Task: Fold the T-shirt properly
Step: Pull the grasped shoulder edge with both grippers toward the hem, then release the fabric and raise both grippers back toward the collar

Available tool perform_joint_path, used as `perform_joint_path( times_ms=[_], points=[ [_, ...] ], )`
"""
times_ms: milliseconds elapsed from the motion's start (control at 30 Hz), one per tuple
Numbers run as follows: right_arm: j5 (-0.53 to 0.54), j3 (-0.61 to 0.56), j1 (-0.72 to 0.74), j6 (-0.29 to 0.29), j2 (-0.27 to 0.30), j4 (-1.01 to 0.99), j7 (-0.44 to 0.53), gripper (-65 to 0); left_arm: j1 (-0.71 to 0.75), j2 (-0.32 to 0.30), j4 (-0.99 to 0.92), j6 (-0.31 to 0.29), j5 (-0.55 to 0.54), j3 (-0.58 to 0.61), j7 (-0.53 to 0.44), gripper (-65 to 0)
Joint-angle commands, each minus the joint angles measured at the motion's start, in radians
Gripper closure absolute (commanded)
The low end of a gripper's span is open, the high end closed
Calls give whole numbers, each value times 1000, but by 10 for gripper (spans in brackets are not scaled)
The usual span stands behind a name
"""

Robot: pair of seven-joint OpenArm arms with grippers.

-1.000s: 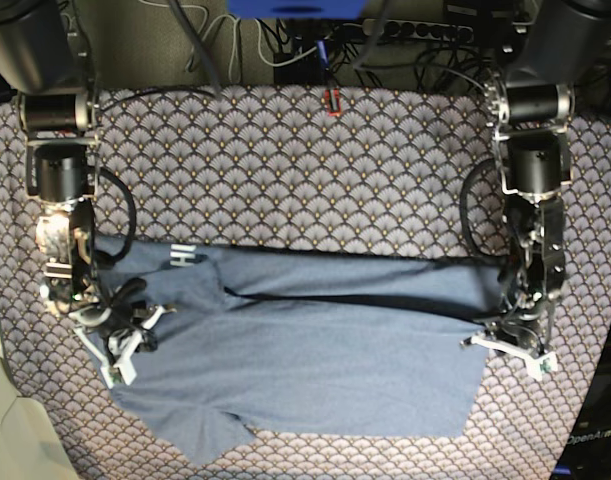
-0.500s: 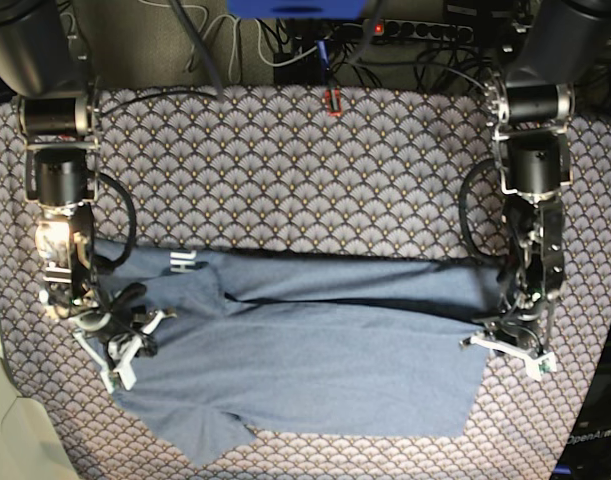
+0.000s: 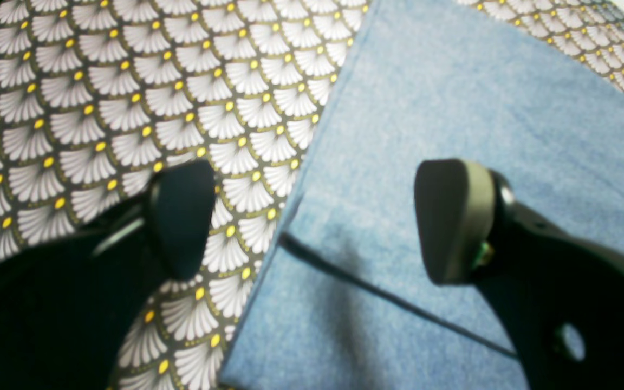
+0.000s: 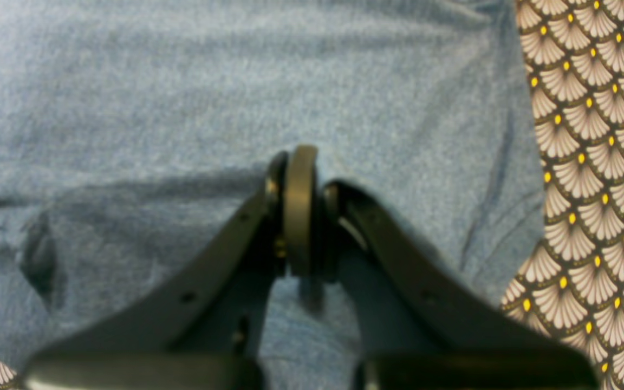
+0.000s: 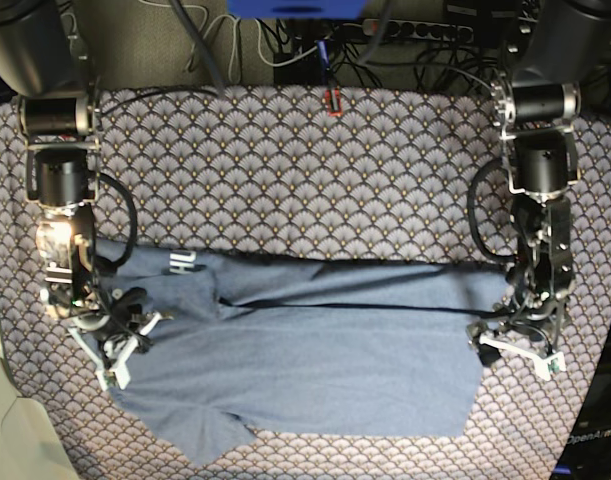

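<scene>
Across the patterned table (image 5: 315, 160) your T-shirt (image 5: 315, 360) lies spread, half folded. Your left gripper (image 3: 312, 222) hovers with jaws spread astride the shirt's side edge, seemingly positioned to take it. Your right gripper (image 4: 301, 211) has jaws pressed together over the cloth; whether they pinch any, I cannot tell.

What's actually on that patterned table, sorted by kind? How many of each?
T-shirt: 1 (slate blue)
Robot grippers: 2, the left gripper and the right gripper
Patterned tablecloth: 1
Total: 4
</scene>
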Motion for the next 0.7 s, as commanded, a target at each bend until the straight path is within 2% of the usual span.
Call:
perform_joint_path(
  times_ms=[0, 200, 500, 567, 667],
  points=[
    [6, 6, 33, -8, 12, 18, 24, -14, -29, -11, 22, -6, -1, -4, -26, -574],
    [6, 6, 28, -8, 12, 18, 24, -29, -17, -11, 22, -6, -1, -4, -22, -573],
    [6, 6, 31, -6, 11, 18, -8, -270, -14, -11, 22, -8, -1, -4, -19, -574],
    [6, 6, 31, -6, 14, 18, -8, -300, -12, -12, 24, -8, -2, -4, -19, -574],
    [6, 9, 25, -6, 27, 24, -17, -308, 38, -28, 94, -8, -2, 1, -17, -575]
  ],
)
